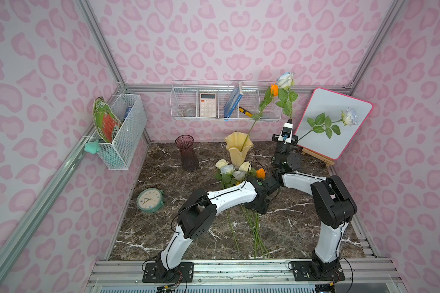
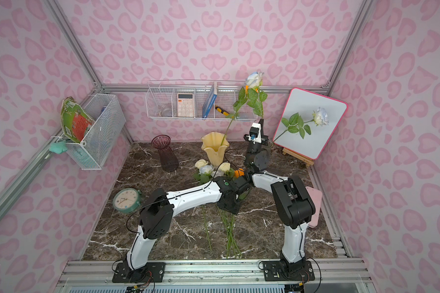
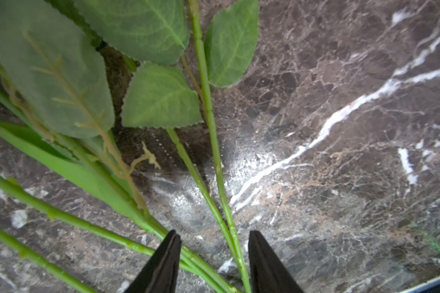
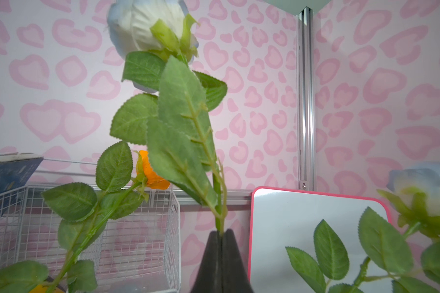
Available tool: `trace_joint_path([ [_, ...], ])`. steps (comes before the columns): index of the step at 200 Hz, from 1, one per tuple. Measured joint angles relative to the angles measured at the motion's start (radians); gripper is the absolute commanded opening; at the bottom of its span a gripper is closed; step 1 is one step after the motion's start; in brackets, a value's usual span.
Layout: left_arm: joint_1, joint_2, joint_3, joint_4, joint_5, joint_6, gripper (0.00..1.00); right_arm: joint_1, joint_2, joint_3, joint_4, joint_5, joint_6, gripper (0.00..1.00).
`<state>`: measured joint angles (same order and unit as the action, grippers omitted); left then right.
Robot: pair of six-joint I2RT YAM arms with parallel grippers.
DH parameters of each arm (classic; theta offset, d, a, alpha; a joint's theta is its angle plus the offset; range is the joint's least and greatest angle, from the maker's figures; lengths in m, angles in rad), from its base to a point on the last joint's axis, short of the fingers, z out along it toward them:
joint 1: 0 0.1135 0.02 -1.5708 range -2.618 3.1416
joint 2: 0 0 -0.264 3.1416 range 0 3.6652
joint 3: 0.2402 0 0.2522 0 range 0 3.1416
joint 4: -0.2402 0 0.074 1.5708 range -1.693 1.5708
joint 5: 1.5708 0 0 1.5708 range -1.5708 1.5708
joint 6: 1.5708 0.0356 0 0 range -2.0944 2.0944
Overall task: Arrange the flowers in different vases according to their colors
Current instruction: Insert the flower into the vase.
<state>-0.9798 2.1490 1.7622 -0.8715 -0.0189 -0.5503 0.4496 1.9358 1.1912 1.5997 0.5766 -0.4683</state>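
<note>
I'm pinching the bluish-white rose (image 4: 148, 28) upright in my right pincer (image 4: 221, 232) — stem-down for slotting — while my left pincer (image 3: 213, 233) is gaping astride loose stems (image 3: 215, 152).

You had two vases in plain view: one purple glass vase (image 1: 188, 154) and one cream-yellow vase (image 1: 238, 152). Nine blooms showed: four bluish-white roses (image 1: 286, 78), two cream roses (image 1: 221, 163) and three orange flowers (image 1: 274, 89). You also had two white wire baskets (image 1: 122, 142).

Clad in white shells (image 1: 229, 196) between boxy black joints (image 1: 196, 218). Bolted onto black base plates (image 1: 168, 272) with silver screws (image 1: 190, 271). Strung with thin black cables (image 1: 172, 220). Marked by a green dot (image 1: 259, 182). Tipped with dark tapered fingers: left claw (image 3: 214, 234), right claw (image 4: 221, 231).
</note>
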Motion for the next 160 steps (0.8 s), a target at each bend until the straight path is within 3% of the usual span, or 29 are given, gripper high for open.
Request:
trace_joint_path([
  [160, 0.001, -0.002, -0.001, 0.092, 0.041, -0.001, 0.49, -0.047, 0.129, 0.304, 0.024, -0.082, -0.132, 0.0],
])
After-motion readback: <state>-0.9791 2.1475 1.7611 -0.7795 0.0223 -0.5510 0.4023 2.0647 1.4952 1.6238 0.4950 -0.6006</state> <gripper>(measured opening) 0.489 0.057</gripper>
